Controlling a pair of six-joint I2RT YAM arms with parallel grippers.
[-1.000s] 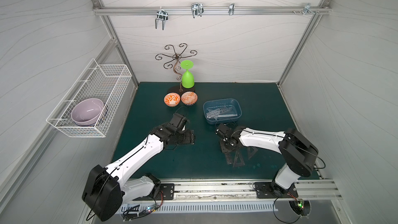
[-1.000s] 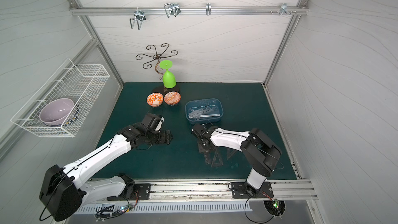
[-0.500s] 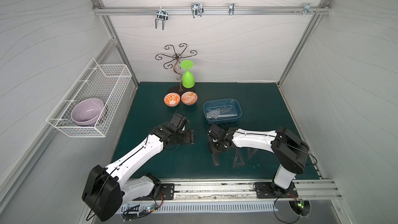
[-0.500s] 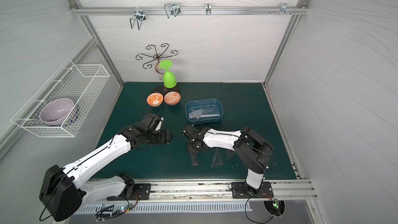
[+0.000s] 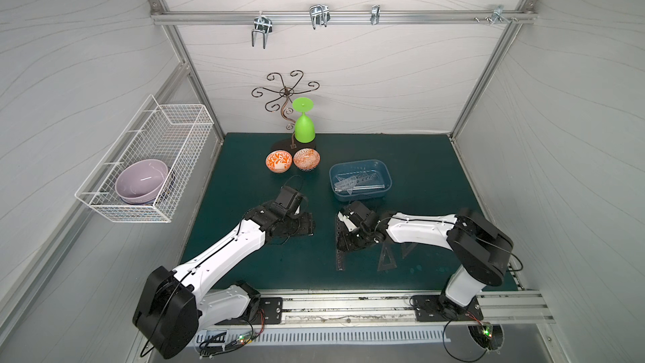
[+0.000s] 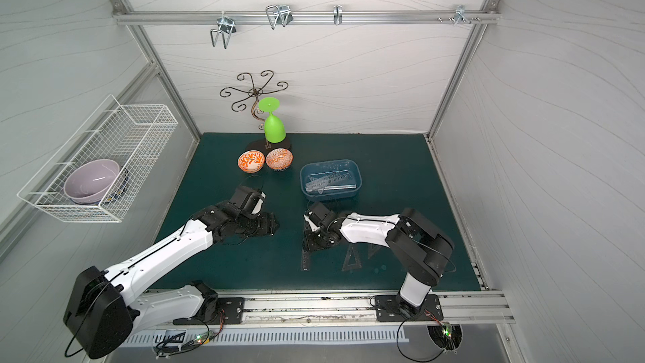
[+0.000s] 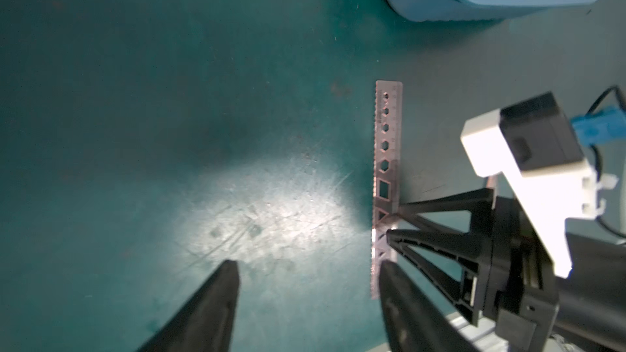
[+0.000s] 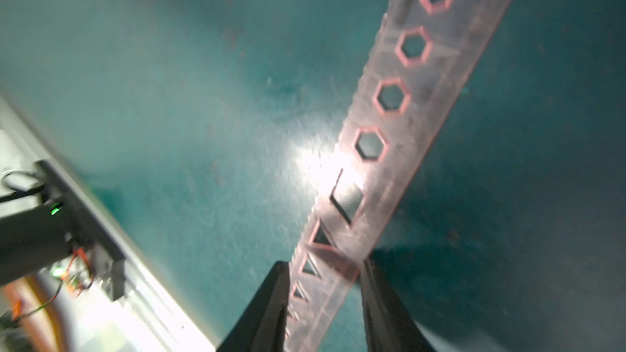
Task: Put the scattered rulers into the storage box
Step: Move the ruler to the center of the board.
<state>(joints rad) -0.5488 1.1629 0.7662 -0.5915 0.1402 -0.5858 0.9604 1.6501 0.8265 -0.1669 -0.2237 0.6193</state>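
Observation:
My right gripper (image 8: pixel 325 282) is shut across the width of a long clear stencil ruler (image 8: pixel 389 103) with hexagon and triangle cut-outs. In both top views this ruler (image 5: pixel 340 260) runs front to back on the green mat, in front of the blue storage box (image 5: pixel 384 169). Inside the box lie several clear rulers (image 5: pixel 352 181). Two triangle rulers (image 5: pixel 388 258) lie flat to the right of my right gripper (image 5: pixel 350 237). My left gripper (image 7: pixel 310 264) stands open over bare mat, just left of the held ruler (image 7: pixel 388 150), with nothing between its fingers.
Two orange patterned bowls (image 5: pixel 278 161) and an upturned green glass (image 5: pixel 304 129) by a wire stand sit behind my left arm. A white wire basket (image 5: pixel 146 162) with a purple bowl hangs on the left wall. A metal rail (image 5: pixel 349 303) borders the mat's front edge.
My right gripper has slid leftward with the stencil ruler, away from the two triangles. The left arm has kept its place.

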